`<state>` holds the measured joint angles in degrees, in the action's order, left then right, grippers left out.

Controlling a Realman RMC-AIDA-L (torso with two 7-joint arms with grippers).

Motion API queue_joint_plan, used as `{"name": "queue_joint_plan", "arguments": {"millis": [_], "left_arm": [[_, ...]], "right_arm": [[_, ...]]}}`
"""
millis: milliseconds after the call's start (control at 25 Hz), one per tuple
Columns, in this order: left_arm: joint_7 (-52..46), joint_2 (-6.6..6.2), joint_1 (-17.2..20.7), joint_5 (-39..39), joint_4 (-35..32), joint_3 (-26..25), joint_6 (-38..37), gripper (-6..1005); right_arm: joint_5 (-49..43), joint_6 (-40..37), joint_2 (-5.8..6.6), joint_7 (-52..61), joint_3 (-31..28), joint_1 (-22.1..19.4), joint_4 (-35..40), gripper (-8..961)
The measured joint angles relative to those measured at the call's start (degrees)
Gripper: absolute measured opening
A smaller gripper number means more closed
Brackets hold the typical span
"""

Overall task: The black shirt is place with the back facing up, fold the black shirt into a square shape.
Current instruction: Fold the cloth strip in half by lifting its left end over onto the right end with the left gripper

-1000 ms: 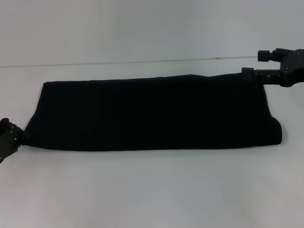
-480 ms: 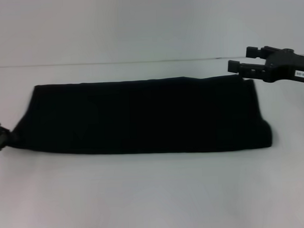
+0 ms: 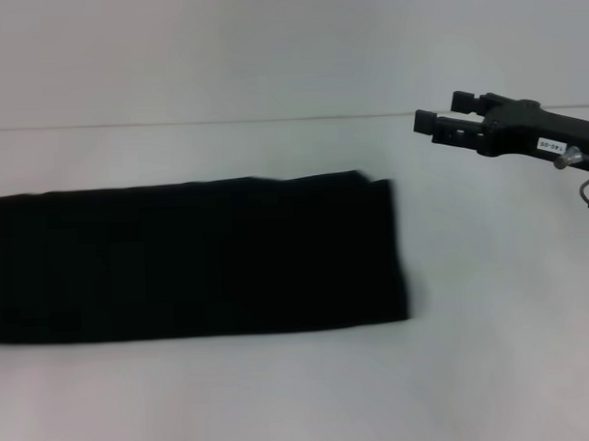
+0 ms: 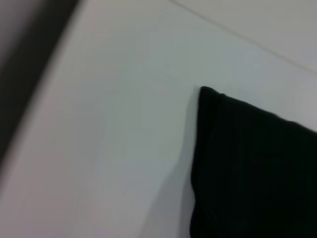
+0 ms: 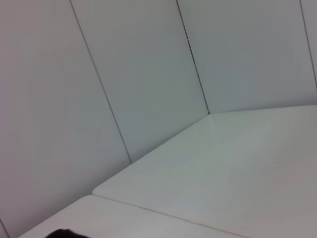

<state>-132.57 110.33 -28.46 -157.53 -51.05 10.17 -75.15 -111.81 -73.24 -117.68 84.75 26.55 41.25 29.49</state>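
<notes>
Black shirt (image 3: 189, 258) fabric lay flat on the white table (image 3: 301, 394) as a long folded band, plain side up, running off the left edge of my head view and ending in a squared right end a little right of the middle. Its far edge was straight, with a small doubled corner showing at the far right end. From my left wrist camera I saw one corner of the shirt (image 4: 252, 168) resting on the pale surface, a soft shadow beside it. My right gripper (image 3: 443, 116) hung above the table, beyond the shirt's right end and apart from it, its two fingers spread with a clear gap between them and nothing held. My right wrist camera showed mostly the panelled wall (image 5: 124, 74) and bare tabletop. My left gripper was out of sight in every view.
</notes>
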Motion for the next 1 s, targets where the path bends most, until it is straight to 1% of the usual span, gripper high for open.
{"name": "queue_joint_plan", "arguments": {"millis": [120, 200, 360, 480, 600, 720, 760, 800, 840, 880, 920, 960, 1000], "left_arm": [[1.09, -0.82, 1.19, -1.61, -2.73, -0.51, -0.53, 65], [1.71, -1.10, 1.30, -2.25, -3.38, -0.67, -1.21, 65], [1.91, -1.32, -0.66, -1.17, -3.26, -0.34, -4.86, 65], [1.82, -1.66, -4.25, 3.17, -2.48, -0.26, -11.24, 66], [1.36, -1.71, -9.26, 9.16, -1.21, 0.64, -16.63, 66], [0.01, -0.81, -15.40, 14.54, 2.82, 4.67, -18.43, 66], [-0.41, -0.05, -17.53, 16.09, 4.87, 6.57, -18.45, 66], [-0.50, 1.29, -19.46, 17.43, 6.56, 8.04, -18.00, 66], [-0.49, 2.93, -21.06, 18.44, 7.76, 9.40, -17.36, 66], [-0.37, 5.03, -22.39, 19.20, 8.54, 10.63, -16.51, 66], [-0.17, 6.77, -23.06, 19.64, 8.63, 11.39, -15.45, 66], [0.17, 9.33, -23.66, 20.17, 8.84, 12.49, -13.84, 66], [0.49, 11.05, -23.76, 20.57, 9.08, 13.29, -12.66, 66]], "right_arm": [[0.18, 0.83, -0.24, -0.50, 0.04, 0.22, -0.61, 921], [0.19, 1.08, -0.29, -0.64, 0.06, 0.38, -0.70, 921], [0.20, 1.08, 0.04, -0.67, -0.03, 0.63, -0.58, 922], [0.40, 0.95, 0.47, -0.71, -0.36, 0.71, -0.21, 923], [1.66, 1.04, 1.19, -1.23, -0.45, 0.57, -0.06, 923], [2.42, 0.91, 2.04, -1.71, -0.44, 0.23, -0.05, 922], [2.51, 0.74, 2.31, -1.82, -0.43, 0.10, -0.04, 921], [2.51, 0.64, 2.59, -1.93, -0.45, -0.11, -0.03, 921], [2.53, 0.51, 2.82, -1.96, -0.45, -0.26, -0.02, 920], [2.55, 0.25, 3.40, -1.98, -0.46, -0.66, -0.02, 920], [2.55, 0.01, 3.75, -1.99, -0.46, -0.92, -0.01, 919], [2.56, -0.26, 4.15, -1.99, -0.46, -1.26, -0.01, 919], [2.57, -0.48, 4.46, -1.99, -0.46, -1.51, 0.01, 919]]}}
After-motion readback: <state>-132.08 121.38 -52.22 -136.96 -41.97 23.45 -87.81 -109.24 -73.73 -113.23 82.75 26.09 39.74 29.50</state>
